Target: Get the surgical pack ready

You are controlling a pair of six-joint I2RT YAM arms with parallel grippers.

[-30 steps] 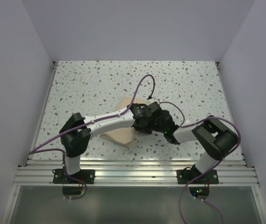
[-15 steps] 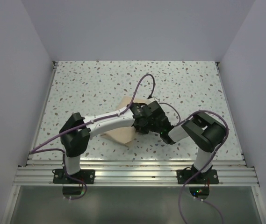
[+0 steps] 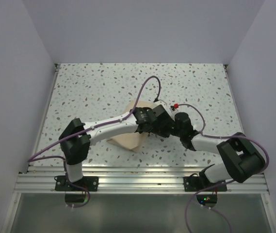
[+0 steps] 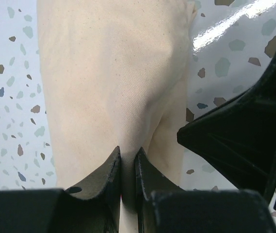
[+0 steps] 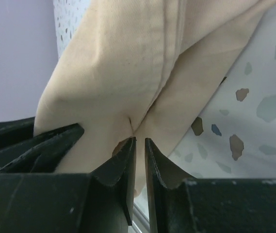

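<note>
Two folds of the pack [image 3: 124,138], which lies at the middle of the surface [image 3: 89,92] with its long axis roughly far-to-near, are pinched in the nearly closed left end effector [image 4: 128,160] and right end effector [image 5: 140,145], whose elbow has swung toward the surface's near right corner.

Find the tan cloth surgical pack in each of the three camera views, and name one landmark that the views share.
Top external: the surgical pack lies mid-table, partly hidden under the left arm.
Left wrist: the pack fills the upper centre and runs down to the bottom edge.
Right wrist: the pack spans the upper middle, slanting from top right to lower left.
Shared landmark: the speckled tabletop beside the cloth.
</note>
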